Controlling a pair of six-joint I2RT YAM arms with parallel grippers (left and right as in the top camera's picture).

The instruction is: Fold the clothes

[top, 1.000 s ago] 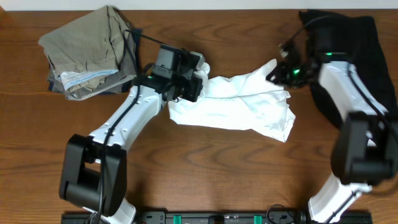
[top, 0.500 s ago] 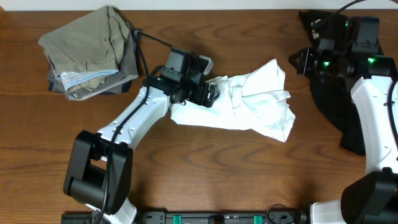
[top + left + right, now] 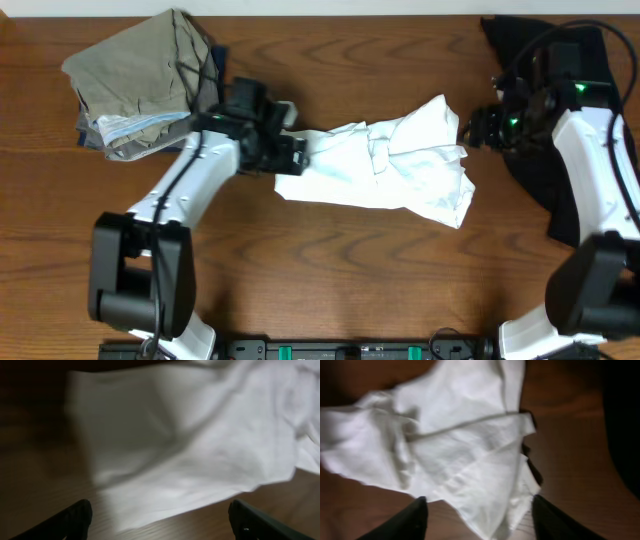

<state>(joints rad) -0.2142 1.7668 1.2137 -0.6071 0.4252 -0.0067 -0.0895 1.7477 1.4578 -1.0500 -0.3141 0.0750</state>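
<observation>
The white T-shirt (image 3: pixel 385 170) lies crumpled and creased across the middle of the wooden table, and no print shows on it. My left gripper (image 3: pixel 290 155) is at its left end, open. In the left wrist view the fingers (image 3: pixel 75 517) stand wide apart over bare wood, and the shirt's edge (image 3: pixel 200 435) lies just ahead of them. My right gripper (image 3: pixel 470 130) is at the shirt's right end, also open. In the right wrist view a shirt corner (image 3: pixel 460 445) reaches down between the spread fingers (image 3: pixel 555 520), ungripped. A black garment (image 3: pixel 530 180) lies at the far right under the right arm.
A stack of folded clothes with a khaki piece on top (image 3: pixel 135 75) sits at the back left, close to the left arm. The black garment (image 3: pixel 625 420) fills the right edge of the right wrist view. Bare wooden table (image 3: pixel 330 270) stretches in front of the shirt.
Both grippers opened, and the left one let go of the shirt, which now lies slack. The left gripper drew back to the left. The right gripper swung away, then returned to the shirt's right end.
</observation>
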